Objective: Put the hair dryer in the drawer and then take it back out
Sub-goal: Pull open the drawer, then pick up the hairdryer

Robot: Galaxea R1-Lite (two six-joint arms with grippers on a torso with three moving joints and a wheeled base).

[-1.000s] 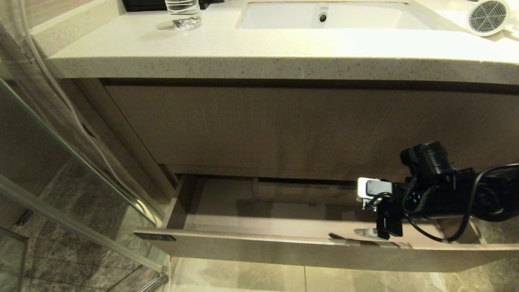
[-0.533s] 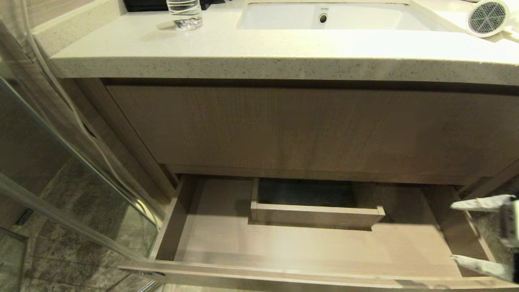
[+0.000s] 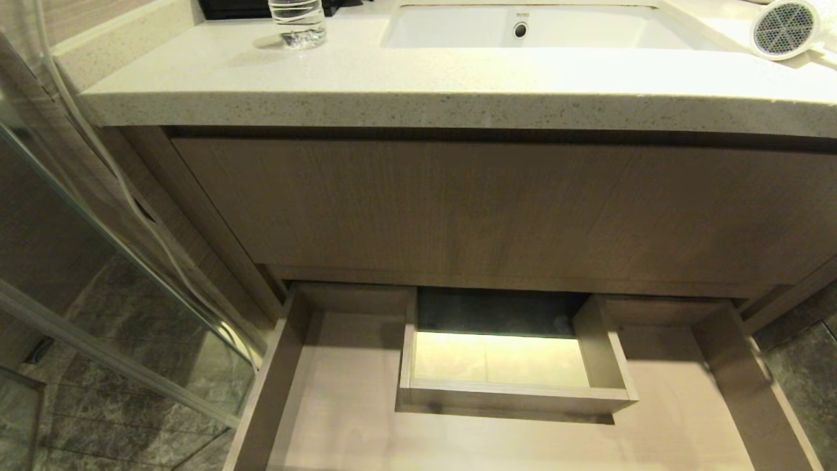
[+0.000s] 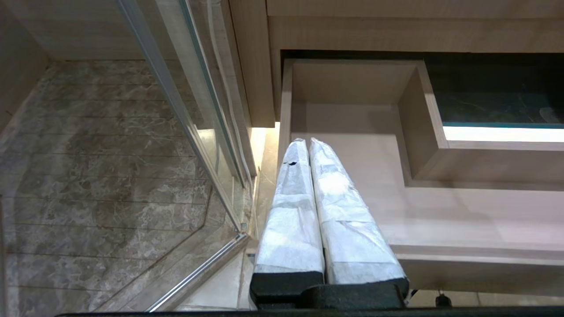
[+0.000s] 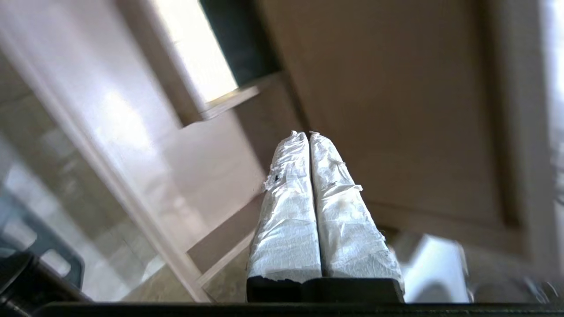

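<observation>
My head camera looks down at the open drawer point(image 3: 340, 418) from above, the bench point(image 3: 418, 85) beyond it. My left wrist camera sits near the drawer's front corner, facing inward. My right wrist camera tilts across it; all share its boxed cutout point(image 3: 510, 392).

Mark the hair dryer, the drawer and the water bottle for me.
hair dryer point(image 3: 783, 28), head view, on its round mesh grille.
drawer point(image 3: 274, 386), head view, on its left side wall.
water bottle point(image 3: 297, 23), head view, on its clear lower body.
</observation>
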